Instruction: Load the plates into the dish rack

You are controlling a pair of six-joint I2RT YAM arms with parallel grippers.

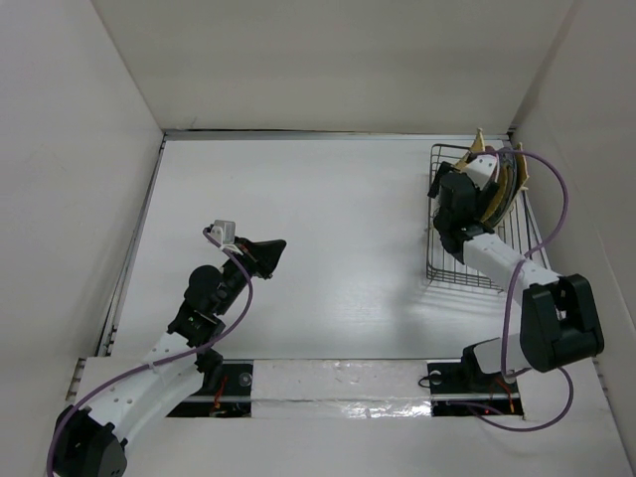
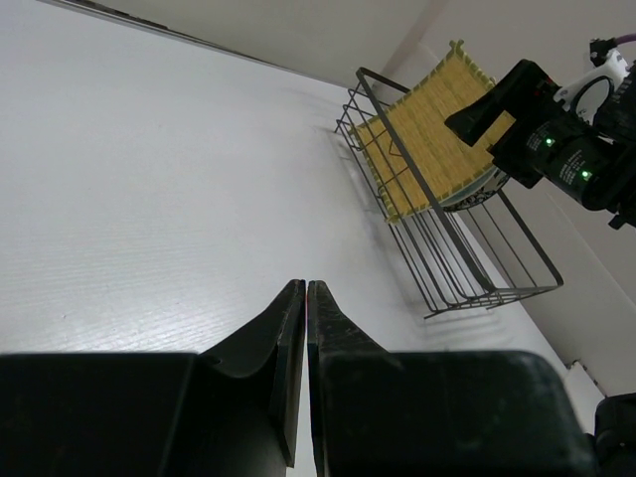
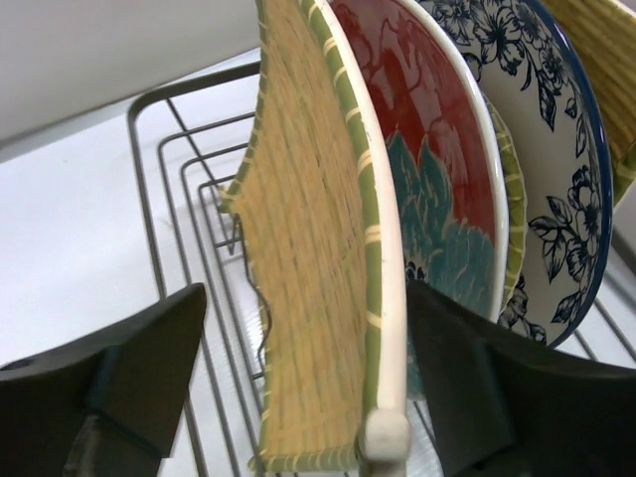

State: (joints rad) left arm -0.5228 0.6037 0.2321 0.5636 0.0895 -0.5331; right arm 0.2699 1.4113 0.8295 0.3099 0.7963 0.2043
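Loading looks nearly finished: five plates (image 3: 447, 169) stand in the dish rack (image 1: 452, 270), and only the release seems left.
Rack sits far right on the table (image 1: 298, 199), long axis near to far. Plates are on edge at its far end, faces turned left, leaning right. Right gripper (image 3: 303, 328) straddles the yellow woven plate (image 3: 308, 248), jaws spread, contact unclear. Left gripper (image 2: 306, 293) is pinched together, empty, well apart.

A lab test cell: plain white walls (image 1: 328, 60) box in a white table (image 1: 328, 248).
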